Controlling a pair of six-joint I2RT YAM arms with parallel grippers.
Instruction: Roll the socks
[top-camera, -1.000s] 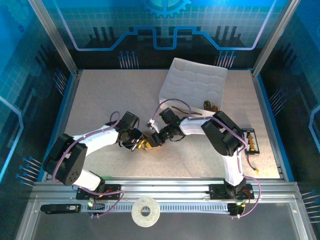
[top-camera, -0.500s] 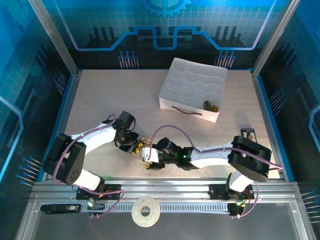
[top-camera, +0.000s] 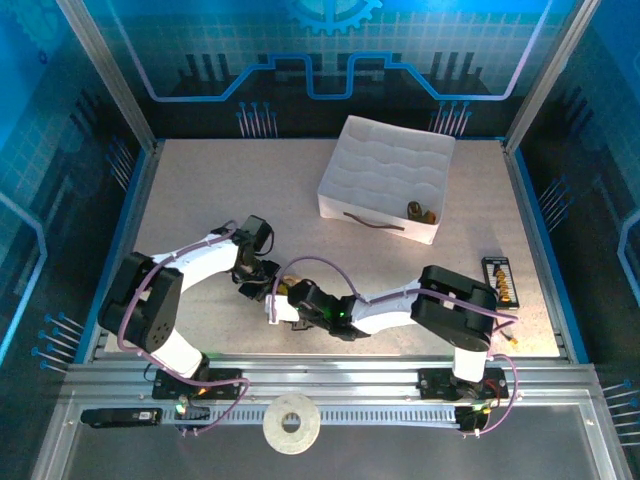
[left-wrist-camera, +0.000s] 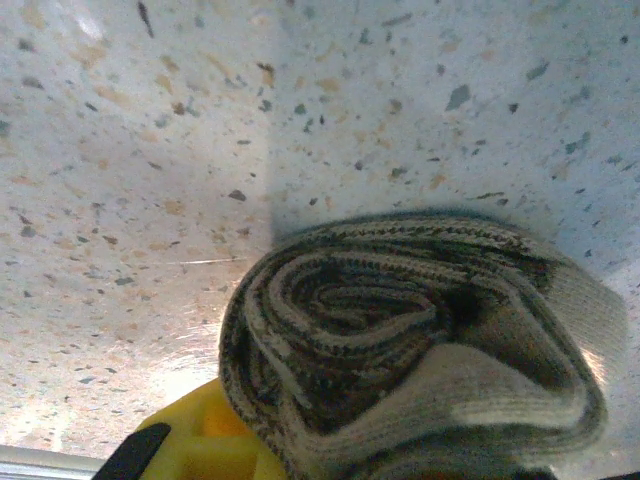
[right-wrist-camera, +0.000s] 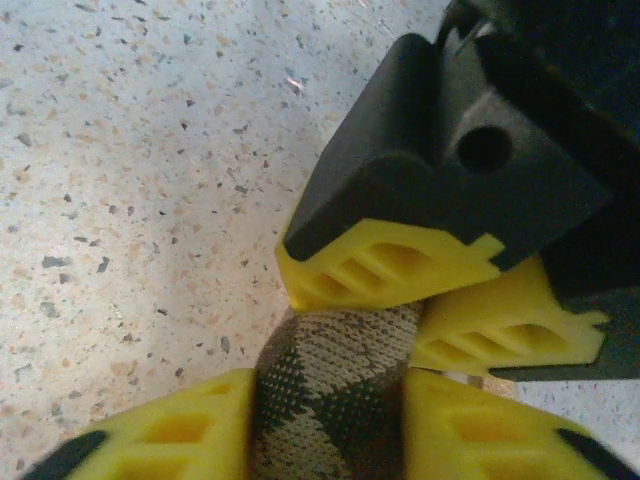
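The brown-and-tan checked sock is wound into a tight bundle. Its end shows a spiral of layers, with a pale ribbed band wrapped across the outside. It sits at the near centre of the speckled table, well apart from the white quilted box at the far side. Whether the bundle rests on the surface or is held just clear of it cannot be told. The left gripper is clamped on one part of the roll, its jaws close together with the fabric coming out from between them. The right gripper grasps the same roll just beside it, one jaw on each side, both touching the knit. Seen from above, the two grippers meet over the bundle and cover most of it. Assessment: the item is light, soft and compressible, and not fragile. The knit should give good friction against the jaws, but the coil looks springy and would likely loosen if both holds were let go together. The soundest hold is across the full thickness of the roll, near its middle, so that every layer is pinned. A hold on the outer band alone risks peeling it off.
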